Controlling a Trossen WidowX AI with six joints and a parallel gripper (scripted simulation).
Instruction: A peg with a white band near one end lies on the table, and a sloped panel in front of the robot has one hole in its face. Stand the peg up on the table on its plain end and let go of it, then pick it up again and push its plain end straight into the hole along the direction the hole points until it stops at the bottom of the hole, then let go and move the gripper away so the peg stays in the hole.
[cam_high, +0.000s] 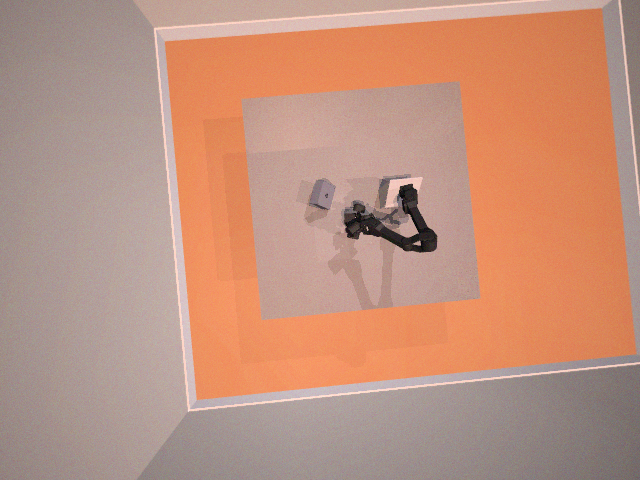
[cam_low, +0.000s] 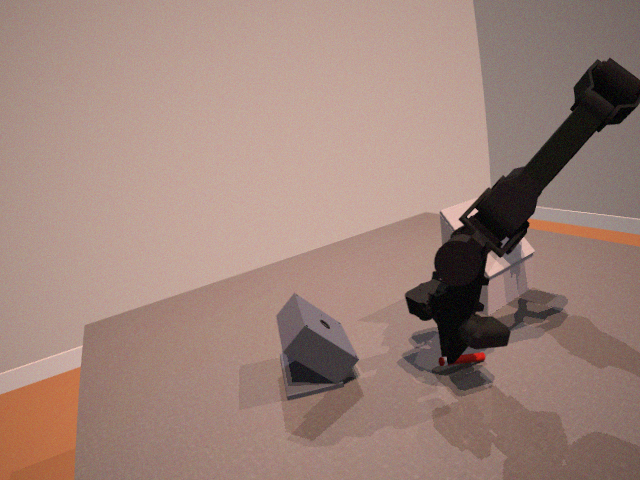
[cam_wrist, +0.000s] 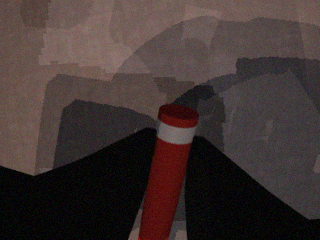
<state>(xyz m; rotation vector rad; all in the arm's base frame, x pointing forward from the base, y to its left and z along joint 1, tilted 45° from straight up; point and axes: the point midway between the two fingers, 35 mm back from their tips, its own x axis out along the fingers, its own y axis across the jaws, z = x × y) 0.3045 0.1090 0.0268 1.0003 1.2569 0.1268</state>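
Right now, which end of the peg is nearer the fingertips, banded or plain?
The banded end: the red peg's white band sits right by the fingertips; the plain end extends away from them.

Your claw (cam_low: 451, 358) points down at the bench (cam_low: 217, 330), closed on the red peg (cam_low: 471, 358), which lies nearly level, its white band partly visible beside the fingertips. Well apart from it, you have the grey block (cam_low: 315, 341), its sloped face showing one dark hole (cam_low: 324, 324). Behind your black arm (cam_low: 558, 149) stands a pale stand (cam_low: 504, 294) with a tilted top.
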